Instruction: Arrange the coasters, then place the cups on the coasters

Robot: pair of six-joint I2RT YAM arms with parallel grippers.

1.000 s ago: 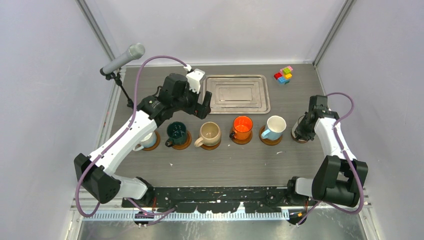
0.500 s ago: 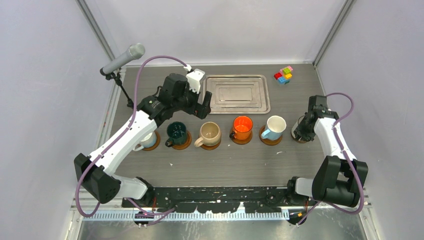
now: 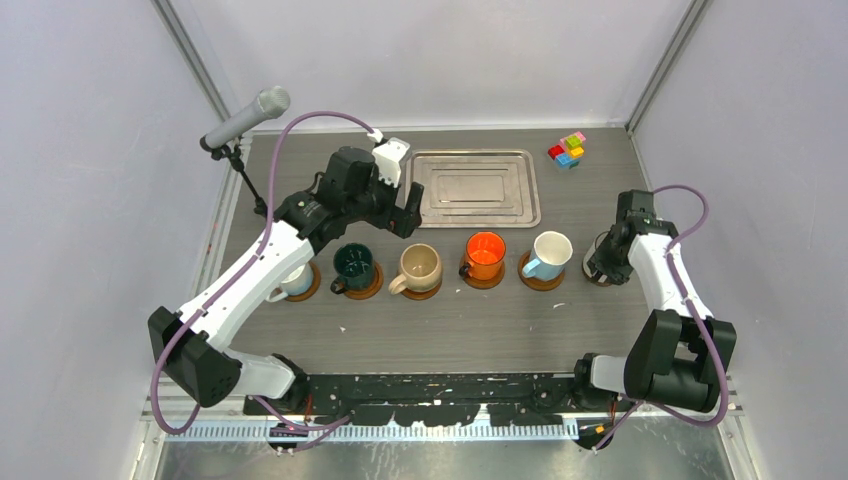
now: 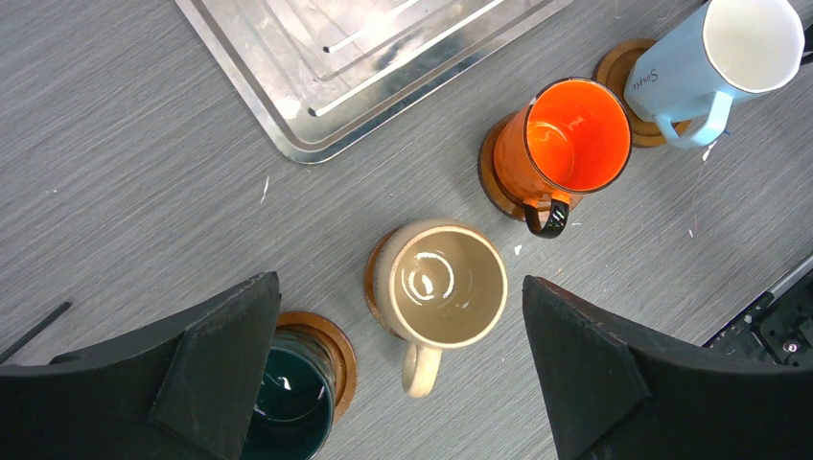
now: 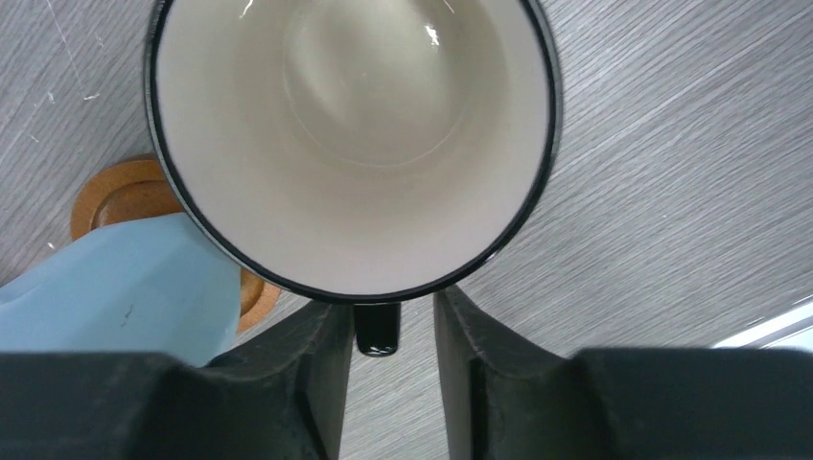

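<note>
1. Right tool (image 5: 388,318): jaws parted astride white mug's (image 5: 355,144) handle (image 5: 377,337), not pinching.
2. Mug upright at row's right end, beside blue mug (image 5: 115,278); coaster beneath unseen.
3. Left tool (image 4: 400,287) wide apart, idle.
4. I judge this the last placement; next I back off without snagging the handle.

A silver tray (image 3: 478,188) lay far-centre on the grey counter (image 3: 450,320), coloured blocks (image 3: 567,150) clustered to its right, a microphone (image 3: 245,117) on a stand at the far-left corner

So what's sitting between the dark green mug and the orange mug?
The beige mug, standing on its coaster, in line with both; the top view and the left wrist view show it.
</note>
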